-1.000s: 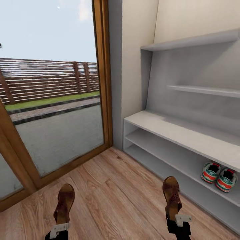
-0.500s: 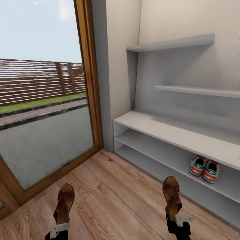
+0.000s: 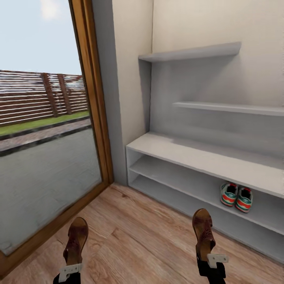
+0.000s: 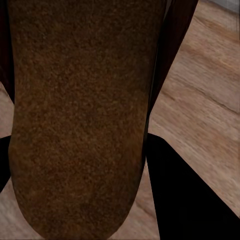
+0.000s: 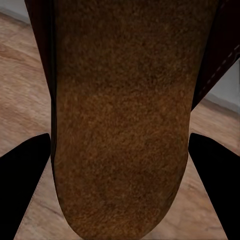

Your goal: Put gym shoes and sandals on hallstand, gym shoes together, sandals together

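1. The left tool (image 3: 68, 272) is at the lower left of the head view and holds 1 dark-brown sandal, the left sandal (image 3: 75, 241), by its heel, with the toe pointing away from the robot, above the corridor floor (image 3: 138, 232).
2. The right tool (image 3: 211, 262) is at the lower right of the head view and holds the right sandal (image 3: 203, 233) in the same way, also above the floor.
3. In each wrist view the sandal's brown footbed (image 4: 80, 115) (image 5: 122, 120) lies between the dark fingers (image 4: 185, 200) (image 5: 22, 190), with wood planks behind it.
4. The 2 gym shoes (image 3: 236, 197) stand side by side, touching, in the upper open compartment of the hallstand (image 3: 189, 154), at the right of the frame.
5. The hallstand stands against the wall at the right half of the frame; its 2 upper shelves are bare.
6. A glass door with a wooden frame (image 3: 92, 98) is at the left of the frame, and a fence (image 3: 35, 96) shows through it.
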Available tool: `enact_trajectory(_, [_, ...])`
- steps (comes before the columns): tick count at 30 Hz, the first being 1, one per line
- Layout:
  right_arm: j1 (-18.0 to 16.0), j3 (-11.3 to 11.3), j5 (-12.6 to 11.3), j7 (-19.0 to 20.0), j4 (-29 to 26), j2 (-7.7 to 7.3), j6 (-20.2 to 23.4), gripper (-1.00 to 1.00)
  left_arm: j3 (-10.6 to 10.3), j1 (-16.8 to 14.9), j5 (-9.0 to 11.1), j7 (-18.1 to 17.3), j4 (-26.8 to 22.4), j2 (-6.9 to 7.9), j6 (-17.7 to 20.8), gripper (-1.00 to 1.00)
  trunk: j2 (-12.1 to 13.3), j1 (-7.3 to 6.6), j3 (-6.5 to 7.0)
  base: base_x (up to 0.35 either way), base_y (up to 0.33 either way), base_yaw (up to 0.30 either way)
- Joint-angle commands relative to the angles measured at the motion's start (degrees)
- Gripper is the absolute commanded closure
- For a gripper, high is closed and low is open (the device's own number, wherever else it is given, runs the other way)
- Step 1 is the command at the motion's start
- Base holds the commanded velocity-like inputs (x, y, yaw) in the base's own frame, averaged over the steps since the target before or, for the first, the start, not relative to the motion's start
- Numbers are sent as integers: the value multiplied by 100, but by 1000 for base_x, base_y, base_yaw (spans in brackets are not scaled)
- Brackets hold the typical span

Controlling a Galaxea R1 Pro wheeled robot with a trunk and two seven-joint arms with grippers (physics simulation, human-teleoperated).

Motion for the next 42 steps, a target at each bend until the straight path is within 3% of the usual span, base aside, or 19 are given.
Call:
enact_trajectory(1, [-6, -26, 60, -29, 8, 2, -17, 100, 50, -6, -52, -41, 3, -1, -25, 100, -2, 0, -3, 105, 286, -262])
enact_trajectory(9, [-5, -26, 60, -28, 8, 2, -17, 100, 50, -6, -52, -41, 3, 4, -25, 100, -2, 0, 13, 28, 225, -262])
enact_trajectory(42, [-4, -26, 60, -25, 8, 2, -17, 100, 50, -6, -52, -41, 6, 4, -25, 100, -2, 0, 77, 0, 3, -262])
